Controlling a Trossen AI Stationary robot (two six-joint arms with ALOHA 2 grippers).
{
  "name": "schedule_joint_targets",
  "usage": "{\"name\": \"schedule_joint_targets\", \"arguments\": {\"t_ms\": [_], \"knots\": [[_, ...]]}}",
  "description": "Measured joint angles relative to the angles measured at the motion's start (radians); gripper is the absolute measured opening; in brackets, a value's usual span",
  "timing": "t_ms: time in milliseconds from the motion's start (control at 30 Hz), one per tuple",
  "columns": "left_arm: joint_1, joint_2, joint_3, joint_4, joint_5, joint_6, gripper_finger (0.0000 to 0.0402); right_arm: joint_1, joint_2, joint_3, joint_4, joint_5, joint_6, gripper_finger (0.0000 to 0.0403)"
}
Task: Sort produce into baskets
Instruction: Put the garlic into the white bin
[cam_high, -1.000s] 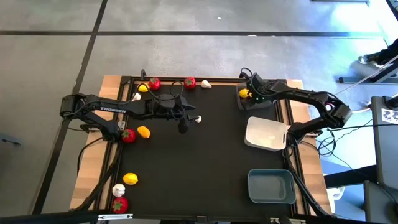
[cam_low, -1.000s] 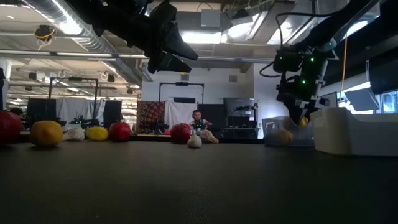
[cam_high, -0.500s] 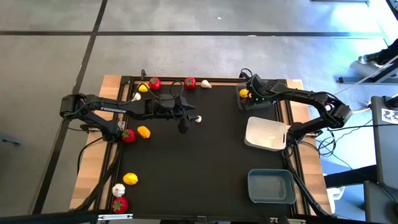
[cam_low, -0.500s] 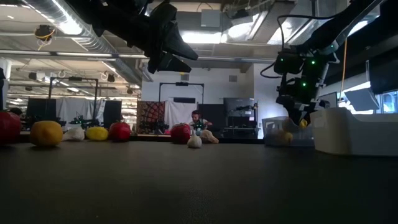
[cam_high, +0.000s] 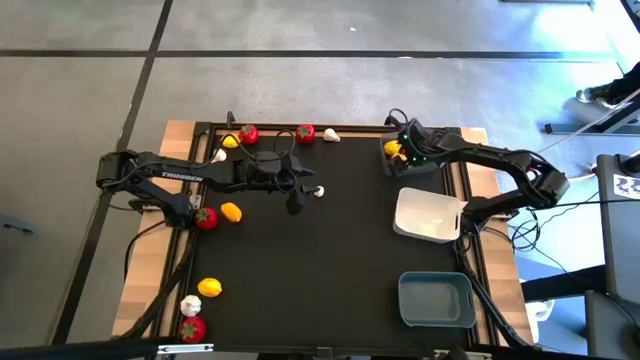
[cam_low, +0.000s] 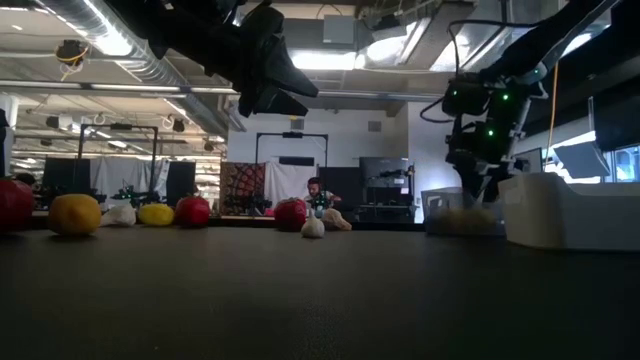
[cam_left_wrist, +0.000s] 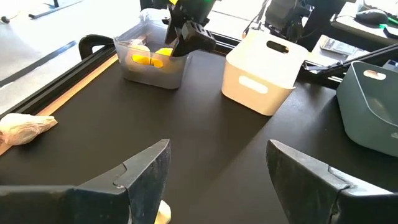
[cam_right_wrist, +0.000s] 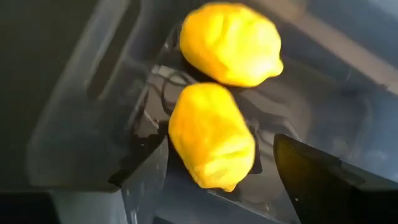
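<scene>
Right gripper hangs over the clear basket at two o'clock on the table, fingers apart, nothing held. Two lemons lie inside, touching, matte and dimpled. Risk: on withdrawal a finger may catch the smooth rounded plastic wall and tip the light basket. Left gripper waits mid-table, fingers apart. Remaining produce lies toward nine o'clock.
</scene>
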Motion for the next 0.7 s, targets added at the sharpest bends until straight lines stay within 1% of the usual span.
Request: {"name": "schedule_joint_targets", "arguments": {"t_ms": [100,200,233,300,367,433,567,700], "knots": [[0.000,0.000,0.000,0.000,0.000,0.016,0.0260,0.002,-0.063,0.000,-0.001,-0.002,0.000,0.0291],[0.000,0.000,0.000,0.000,0.000,0.029,0.0260,0.031,-0.139,0.000,0.000,-0.027,0.000,0.0291],[0.000,0.000,0.000,0.000,0.000,0.034,0.0260,0.047,-0.166,0.000,0.000,-0.039,0.000,0.0291],[-0.001,0.000,0.000,0.000,0.000,0.046,0.0260,0.087,-0.220,0.000,0.003,-0.099,0.002,0.0291],[-0.005,0.000,0.000,0.000,0.000,0.055,0.0260,0.140,-0.263,0.000,0.016,-0.149,0.007,0.0291],[-0.009,0.000,0.000,-0.001,0.000,0.070,0.0260,0.201,-0.299,0.000,0.031,-0.167,0.015,0.0292],[-0.017,0.000,0.000,-0.030,0.000,0.126,0.0260,0.334,-0.329,0.001,0.077,-0.170,0.031,0.0292],[-0.016,0.000,0.000,-0.050,0.000,0.119,0.0260,0.467,-0.323,0.001,0.120,-0.158,0.032,0.0292]]}}
